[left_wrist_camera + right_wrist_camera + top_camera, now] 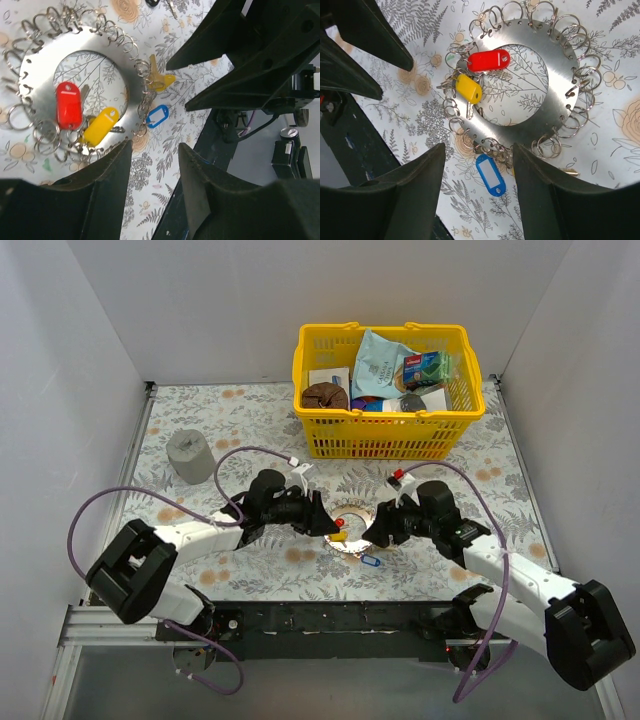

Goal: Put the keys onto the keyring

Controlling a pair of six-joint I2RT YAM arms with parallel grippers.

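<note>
Hovering parted and empty over the keyring [562,85], left fingers [100,200] and right fingers [410,200] probably need the blue-tagged key [490,175] pinched next.

Looking down btwn spread fingers [395,200] at blue tag [490,174], lying in gap nr tips, touching keyring [560,107] rim. Straight beyond gap, at edge of keyring's hole: red tag [489,60] & yellow tag [468,88], side by side.
</note>
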